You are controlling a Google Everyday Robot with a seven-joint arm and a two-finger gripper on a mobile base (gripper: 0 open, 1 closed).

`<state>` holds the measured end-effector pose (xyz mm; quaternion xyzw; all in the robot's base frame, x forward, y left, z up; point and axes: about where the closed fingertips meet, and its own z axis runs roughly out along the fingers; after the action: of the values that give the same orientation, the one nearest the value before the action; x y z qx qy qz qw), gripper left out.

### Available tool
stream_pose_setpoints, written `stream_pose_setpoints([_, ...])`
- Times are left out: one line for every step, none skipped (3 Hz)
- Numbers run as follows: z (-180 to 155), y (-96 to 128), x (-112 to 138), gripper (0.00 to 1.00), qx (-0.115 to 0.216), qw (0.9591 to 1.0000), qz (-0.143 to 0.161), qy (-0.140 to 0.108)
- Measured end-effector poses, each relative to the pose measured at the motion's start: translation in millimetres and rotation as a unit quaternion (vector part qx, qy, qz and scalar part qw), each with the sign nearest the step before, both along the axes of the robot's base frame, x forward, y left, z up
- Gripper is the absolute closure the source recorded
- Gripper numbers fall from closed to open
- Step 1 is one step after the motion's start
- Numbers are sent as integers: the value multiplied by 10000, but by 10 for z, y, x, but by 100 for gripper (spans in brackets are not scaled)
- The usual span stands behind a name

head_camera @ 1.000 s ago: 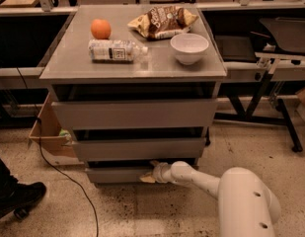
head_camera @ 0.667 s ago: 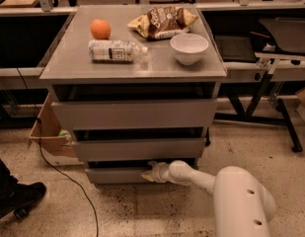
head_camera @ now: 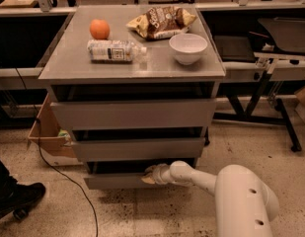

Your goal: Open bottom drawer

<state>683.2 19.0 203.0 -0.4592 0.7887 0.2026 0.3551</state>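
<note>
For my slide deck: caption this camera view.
Gripper at the bottom drawer, by its upper edge, low on the grey cabinet.

A grey bench [head_camera: 157, 69] in the upper middle of the frame carries an orange [head_camera: 99, 29], a plastic bottle [head_camera: 115, 51] lying on its side, a chip bag [head_camera: 162, 21] and a white bowl [head_camera: 188, 48]. At left centre sits a cardboard box [head_camera: 45, 138]. A black shoe [head_camera: 17, 199] shows at lower left.

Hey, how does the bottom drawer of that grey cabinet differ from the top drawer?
The bottom drawer has a slim, narrow front, while the top drawer has a much taller and wider one. The claw is at the bottom drawer's upper edge, right of its middle; no claw is at the top drawer. Both fronts are flat, grey and without handles.
</note>
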Motion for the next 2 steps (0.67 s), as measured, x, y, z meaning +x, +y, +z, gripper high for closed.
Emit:
stream_pose_setpoints([16, -9, 1, 62, -1, 10000, 1, 1])
stream_pose_setpoints([-99, -74, -409, 38, -178, 9992, 245, 260])
